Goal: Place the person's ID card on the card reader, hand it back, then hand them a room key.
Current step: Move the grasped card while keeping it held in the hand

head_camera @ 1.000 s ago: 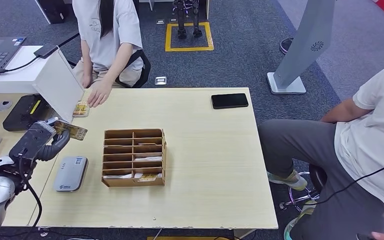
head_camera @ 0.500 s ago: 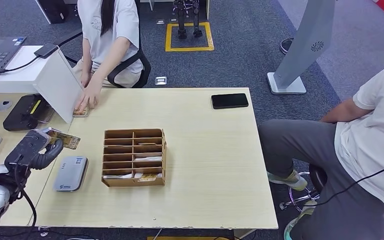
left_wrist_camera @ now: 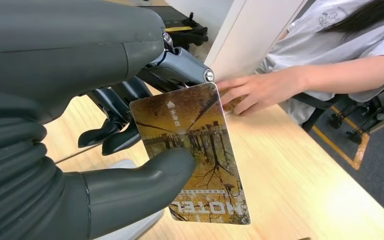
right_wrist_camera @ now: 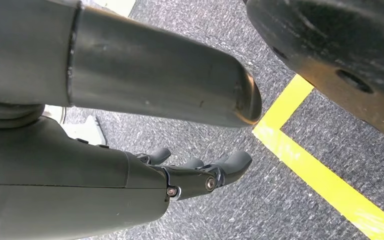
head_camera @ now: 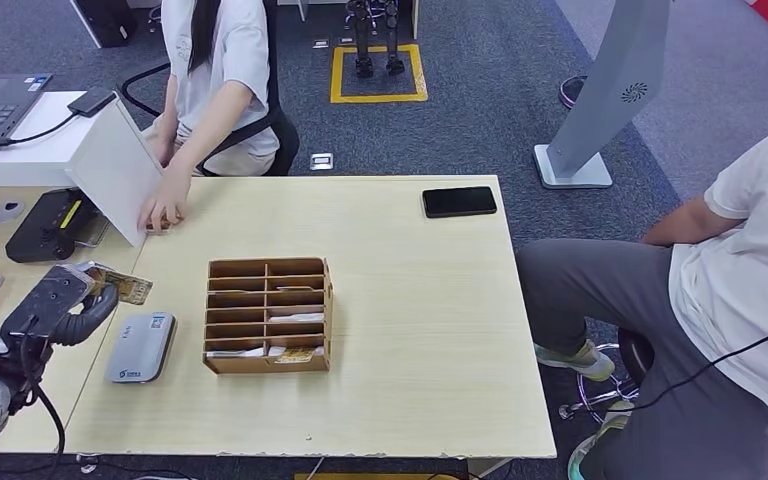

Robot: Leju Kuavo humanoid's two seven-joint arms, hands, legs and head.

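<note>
Card [left_wrist_camera: 195, 155] marked HOTEL sits pinched between my left hand's [head_camera: 60, 300] thumb and fingers [left_wrist_camera: 115, 135], held just above the table [head_camera: 410, 300], beside the grey card reader [head_camera: 141, 346]. Across the table, the person's hand [head_camera: 163, 210] rests on another card at the white panel's foot. My right hand [right_wrist_camera: 195, 175] hangs over carpet, fingers loosely extended, holding nothing.

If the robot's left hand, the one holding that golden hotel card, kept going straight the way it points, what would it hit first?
Probably the person's hand resting on the pale wooden table beside the tilted white board. In the wrist view, the left hand and its golden hotel card aim toward it, though depth is hard to judge.
</note>
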